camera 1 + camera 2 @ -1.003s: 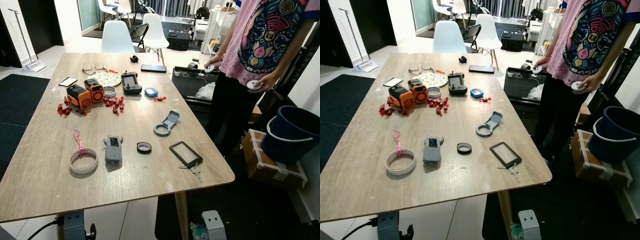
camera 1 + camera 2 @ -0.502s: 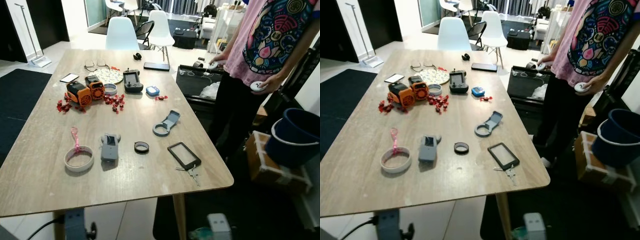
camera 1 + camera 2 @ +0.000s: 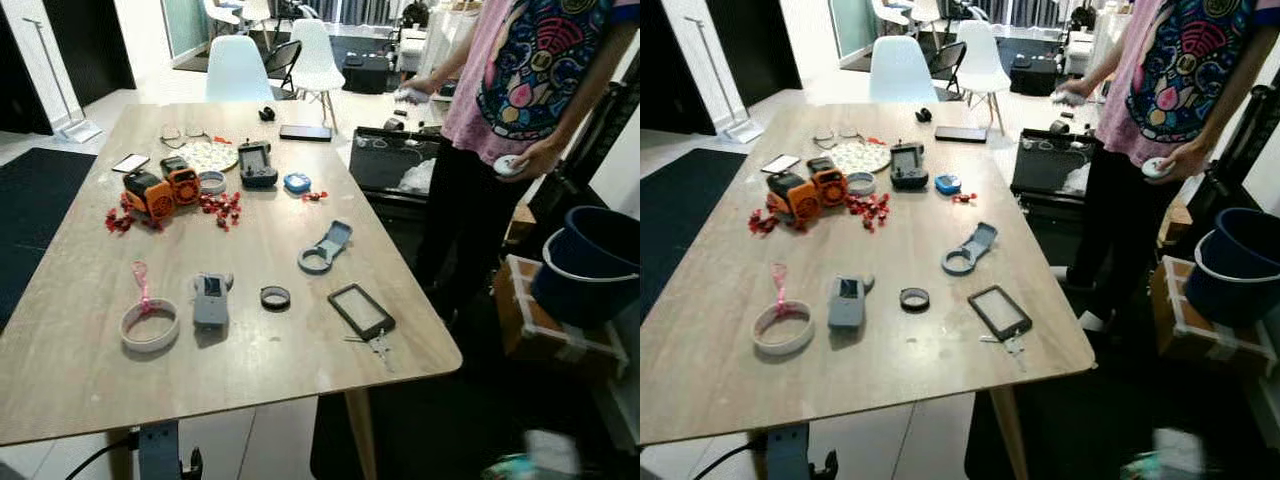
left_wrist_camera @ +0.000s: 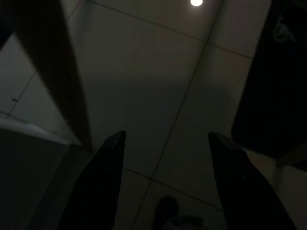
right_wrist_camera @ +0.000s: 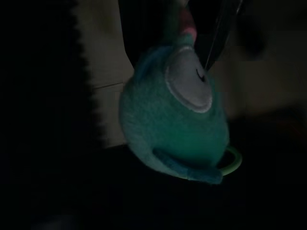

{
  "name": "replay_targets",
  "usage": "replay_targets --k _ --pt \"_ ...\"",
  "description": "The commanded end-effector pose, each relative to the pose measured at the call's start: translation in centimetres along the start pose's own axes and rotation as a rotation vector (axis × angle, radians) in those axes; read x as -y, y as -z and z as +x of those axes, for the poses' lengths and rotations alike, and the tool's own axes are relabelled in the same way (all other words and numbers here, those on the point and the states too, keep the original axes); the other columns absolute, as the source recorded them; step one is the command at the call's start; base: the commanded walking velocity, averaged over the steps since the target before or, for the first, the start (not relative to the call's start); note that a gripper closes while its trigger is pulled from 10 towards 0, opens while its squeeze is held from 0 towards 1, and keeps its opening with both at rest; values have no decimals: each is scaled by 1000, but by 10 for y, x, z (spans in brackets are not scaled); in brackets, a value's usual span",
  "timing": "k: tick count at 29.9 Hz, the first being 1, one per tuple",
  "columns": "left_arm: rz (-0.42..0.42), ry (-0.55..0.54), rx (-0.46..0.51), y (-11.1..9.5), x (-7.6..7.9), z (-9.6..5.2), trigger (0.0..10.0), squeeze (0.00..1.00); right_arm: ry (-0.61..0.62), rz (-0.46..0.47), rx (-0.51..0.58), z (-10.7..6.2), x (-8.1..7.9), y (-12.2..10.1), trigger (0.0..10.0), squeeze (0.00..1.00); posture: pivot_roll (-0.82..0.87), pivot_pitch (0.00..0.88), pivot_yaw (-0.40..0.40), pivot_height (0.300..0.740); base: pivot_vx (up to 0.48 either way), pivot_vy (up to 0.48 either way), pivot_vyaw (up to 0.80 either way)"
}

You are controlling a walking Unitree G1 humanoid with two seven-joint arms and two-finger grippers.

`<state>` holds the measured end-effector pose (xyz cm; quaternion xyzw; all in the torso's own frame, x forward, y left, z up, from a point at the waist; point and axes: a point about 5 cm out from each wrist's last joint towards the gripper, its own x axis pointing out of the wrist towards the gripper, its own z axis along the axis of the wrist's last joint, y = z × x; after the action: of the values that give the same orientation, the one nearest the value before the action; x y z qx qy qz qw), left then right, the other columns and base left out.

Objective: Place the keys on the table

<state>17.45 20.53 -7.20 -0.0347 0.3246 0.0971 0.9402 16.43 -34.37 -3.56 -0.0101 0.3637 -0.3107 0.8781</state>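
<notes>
Head views are evenly bright and slightly soft, blurred at the lower right; both wrist views are very dark.

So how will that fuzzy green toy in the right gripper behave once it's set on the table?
The green plush toy looks soft and rounded, so it will probably squash slightly and may roll or flop over. It seems light. Its green ring could snag a finger on release.
</notes>
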Motion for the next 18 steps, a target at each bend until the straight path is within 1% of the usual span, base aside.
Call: replay_targets --k 1,2,4,5,6,7,8,9,10,11,12,13,14,15,16,17,18 --pt "20 -2 -26 3 -4 -1 10000 0 63 78 89 3 10 -23 10000 0 61 28 -39 740 0 0 0" --pt "20 -2 -26 3 -4 -1 10000 0 63 78 89 3 10 -23 10000 0 61 28 -39 740 0 0 0" --pt "25 -2 -34 5 -5 -1 10000 0 161 176 248 6 34 -72 10000 0 59 27 -37 740 0 0 0" --pt "27 -1 -38 5 -6 -1 10000 0 197 232 325 5 43 -97 10000 0 57 28 -35 740 0 0 0" --pt "27 -1 -38 5 -6 -1 10000 0 197 232 325 5 43 -97 10000 0 57 28 -35 740 0 0 0" --pt "28 -1 -39 5 -6 -1 10000 0 215 266 369 4 49 -112 10000 0 57 28 -35 740 0 0 0" --pt "29 0 -41 5 -6 -1 10000 0 217 303 423 3 49 -131 10000 0 56 27 -35 740 0 0 0" --pt "30 1 -42 5 -6 -1 10000 0 189 335 481 0 43 -153 10000 0 57 27 -34 740 0 0 0" --pt "30 1 -42 5 -6 -1 10000 0 189 335 481 0 43 -153 10000 0 57 27 -34 740 0 0 0" --pt "31 1 -42 5 -6 -1 10000 0 169 355 519 -2 40 -167 10000 0 58 27 -34 740 0 0 0" --pt "31 2 -42 5 -6 -1 10000 0 104 357 572 -5 28 -187 10000 0 60 27 -35 740 0 0 0" --pt "30 2 -42 5 -5 -1 10000 0 3 342 619 -9 9 -206 10000 0 62 26 -37 740 0 0 0" --pt "30 2 -42 5 -5 -1 10000 0 3 342 619 -9 9 -206 10000 0 62 26 -37 740 0 0 0" --pt "30 2 -41 5 -5 -1 10000 0 -108 314 660 -14 -11 -224 10000 0 64 25 -40 740 0 0 0" --pt "30 2 -41 5 -5 -1 10000 0 -108 314 660 -14 -11 -224 10000 0 64 25 -40 740 0 0 0" --pt "29 1 -40 5 -5 -1 10000 0 -279 252 710 -25 -45 -245 10000 0 64 25 -41 740 0 0 0" --pt "29 1 -40 5 -5 -1 10000 0 -279 252 710 -25 -45 -245 10000 0 64 25 -41 740 0 0 0"
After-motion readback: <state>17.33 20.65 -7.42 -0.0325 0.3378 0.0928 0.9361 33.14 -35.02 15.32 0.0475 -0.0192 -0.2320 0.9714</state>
